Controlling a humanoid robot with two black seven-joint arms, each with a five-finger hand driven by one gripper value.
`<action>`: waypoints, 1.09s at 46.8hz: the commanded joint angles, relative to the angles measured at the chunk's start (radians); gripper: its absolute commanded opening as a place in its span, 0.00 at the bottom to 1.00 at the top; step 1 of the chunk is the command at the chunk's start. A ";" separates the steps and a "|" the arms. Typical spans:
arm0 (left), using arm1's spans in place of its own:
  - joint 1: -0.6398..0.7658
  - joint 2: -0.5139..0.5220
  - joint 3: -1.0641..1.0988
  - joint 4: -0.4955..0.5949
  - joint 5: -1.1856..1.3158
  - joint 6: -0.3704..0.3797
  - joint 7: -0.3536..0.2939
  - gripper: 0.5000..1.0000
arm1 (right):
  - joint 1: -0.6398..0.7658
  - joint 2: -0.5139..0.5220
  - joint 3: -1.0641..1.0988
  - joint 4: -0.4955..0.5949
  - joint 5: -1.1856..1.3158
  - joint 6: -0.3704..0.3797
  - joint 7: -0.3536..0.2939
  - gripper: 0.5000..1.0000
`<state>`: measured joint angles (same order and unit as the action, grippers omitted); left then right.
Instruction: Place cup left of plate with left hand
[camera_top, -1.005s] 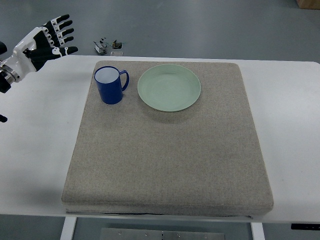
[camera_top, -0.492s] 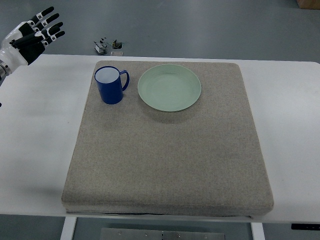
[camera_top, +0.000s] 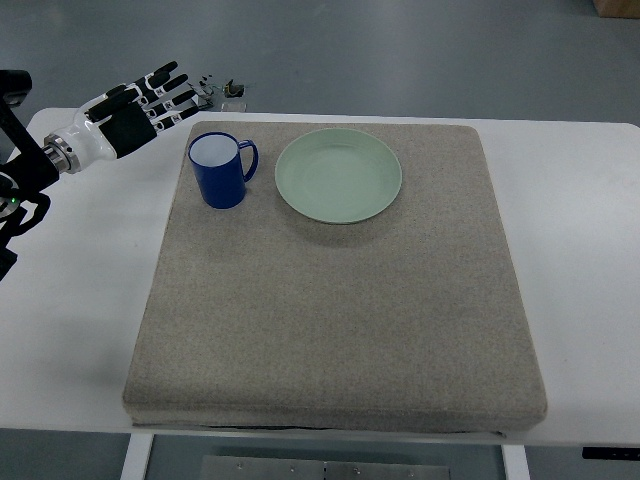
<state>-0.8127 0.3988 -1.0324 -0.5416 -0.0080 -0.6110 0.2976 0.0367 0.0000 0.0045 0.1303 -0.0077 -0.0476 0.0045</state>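
The blue cup (camera_top: 219, 170) is being shown upright on the grey mat (camera_top: 330, 330), just left of the green plate (camera_top: 338, 175); nothing is being held by the left hand (camera_top: 130, 105), fingers spread, nearby. Placement appears complete.

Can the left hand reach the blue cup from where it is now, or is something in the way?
Probably yes. The left hand is open, up and to the left of the blue cup, apart from it. Only bare table and mat edge lie between them. The plate is on the cup's other side.
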 joint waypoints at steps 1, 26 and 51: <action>-0.008 -0.003 0.000 -0.001 0.000 0.000 0.000 0.99 | 0.000 0.000 0.002 0.000 0.000 0.000 0.000 0.87; -0.008 0.000 -0.001 0.006 -0.001 0.000 0.000 0.99 | 0.000 0.000 0.000 0.003 -0.002 0.005 0.000 0.87; -0.006 0.009 -0.003 0.008 -0.001 0.000 0.000 0.99 | -0.001 0.000 0.003 0.009 0.000 0.005 0.000 0.87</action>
<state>-0.8205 0.4079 -1.0355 -0.5338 -0.0092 -0.6108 0.2976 0.0381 0.0000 0.0074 0.1395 -0.0077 -0.0429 0.0046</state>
